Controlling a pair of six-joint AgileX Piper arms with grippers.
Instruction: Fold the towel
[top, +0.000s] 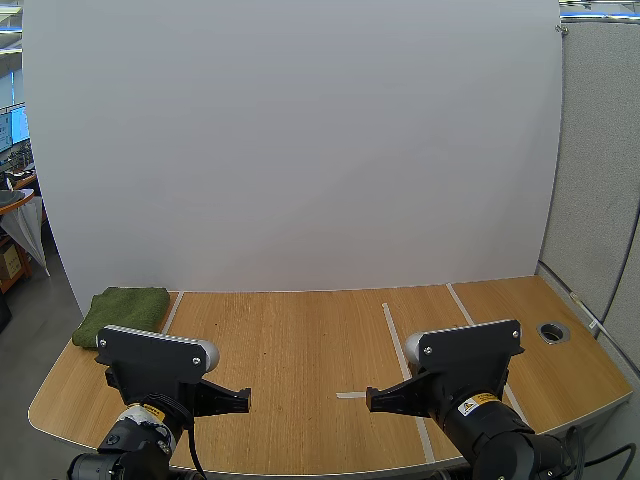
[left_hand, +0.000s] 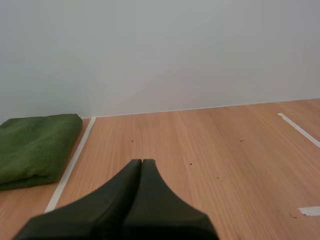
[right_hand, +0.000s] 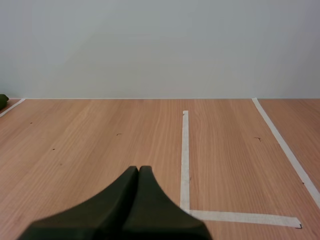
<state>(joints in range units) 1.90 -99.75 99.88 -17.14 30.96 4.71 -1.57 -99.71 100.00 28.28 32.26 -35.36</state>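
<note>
A green towel (top: 122, 314) lies folded into a thick pad at the table's far left corner, beyond a white tape line. It sits flat beside that tape line (left_hand: 70, 170) as a green towel (left_hand: 35, 148) in the left wrist view. My left gripper (top: 246, 399) hovers near the table's front edge, well to the right of the towel, its fingers together as one dark wedge (left_hand: 141, 163). My right gripper (top: 369, 400) is shut too, low over the bare wood near the tape marks, its tips (right_hand: 138, 170) closed on nothing.
White tape lines (top: 400, 350) run front to back on the wooden table (top: 300, 340), with a short strip crosswise. A round cable hole (top: 552, 331) sits at the right rear. A white wall panel stands behind the table.
</note>
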